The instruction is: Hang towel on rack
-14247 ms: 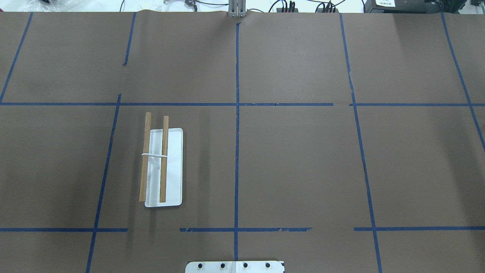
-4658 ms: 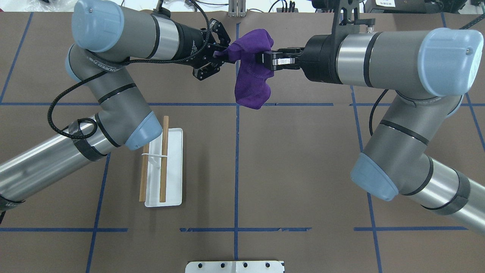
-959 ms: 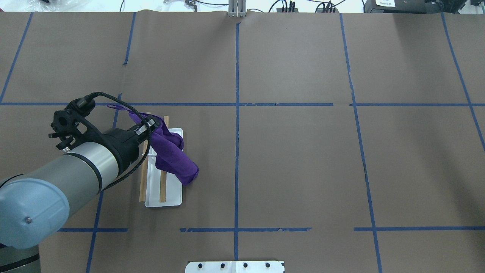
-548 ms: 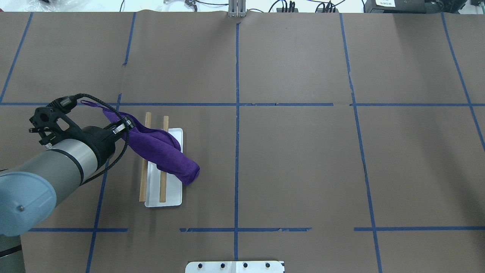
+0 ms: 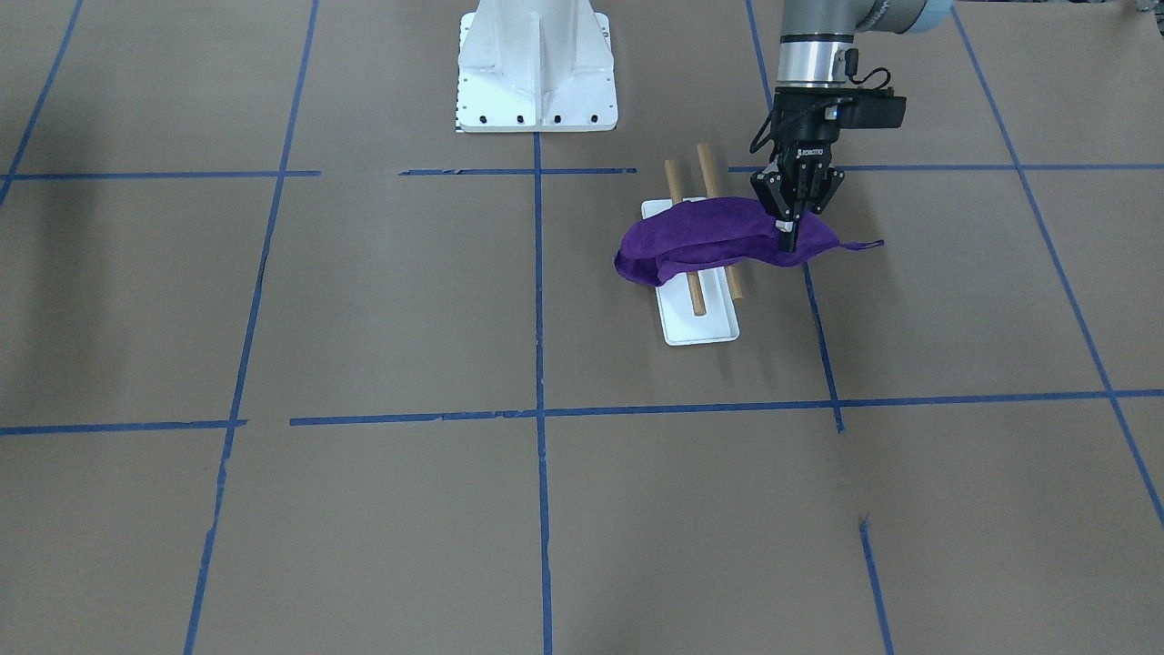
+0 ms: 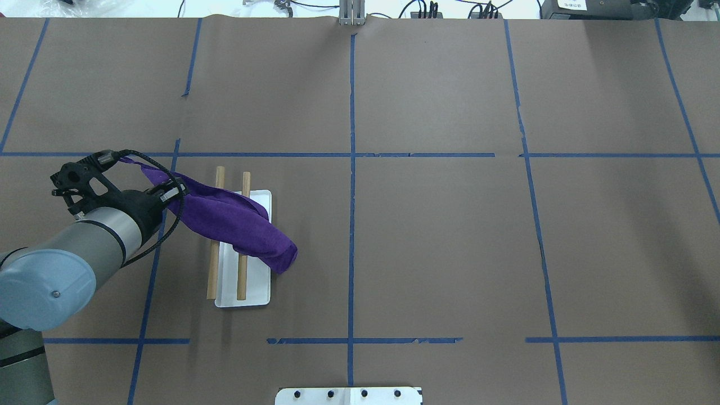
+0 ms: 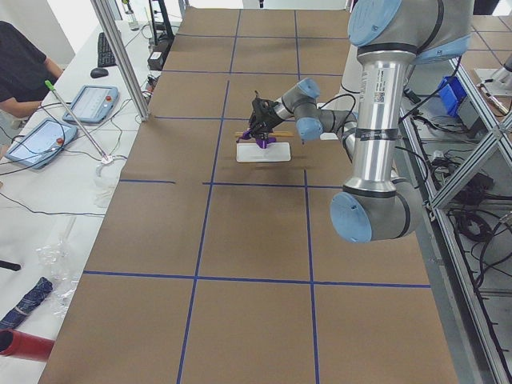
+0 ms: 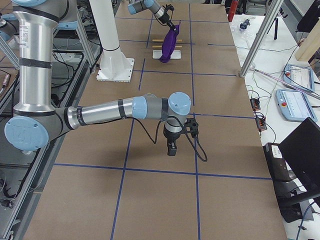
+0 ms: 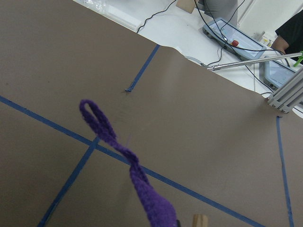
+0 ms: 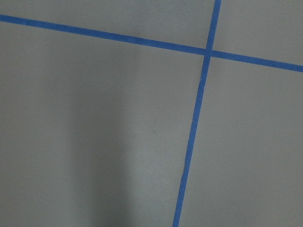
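The purple towel (image 6: pixel 236 222) lies draped across both wooden dowels of the rack (image 6: pixel 254 289), its far end hanging off the tray's right side. In the front view the towel (image 5: pixel 709 241) crosses the rack (image 5: pixel 700 326) the same way. My left gripper (image 5: pixel 789 235) is shut on the towel's corner just beyond the outer dowel, on the robot's left of the rack. It also shows in the overhead view (image 6: pixel 170 195). The loop tag (image 9: pixel 92 113) sticks out past the fingers. My right gripper (image 8: pixel 171 149) hovers low over bare table far from the rack; I cannot tell whether it is open or shut.
The big white bolted pedestal (image 5: pixel 536 68) stands at the robot's base. Brown paper with blue tape lines (image 6: pixel 352 169) covers the table. Operators' tablets (image 7: pixel 40 140) and a metal post (image 7: pixel 120 56) stand beyond the table's far edge.
My left gripper has moved left, away from the rack, pulling the towel's corner with it. The towel now lies stretched flatter across both dowels.
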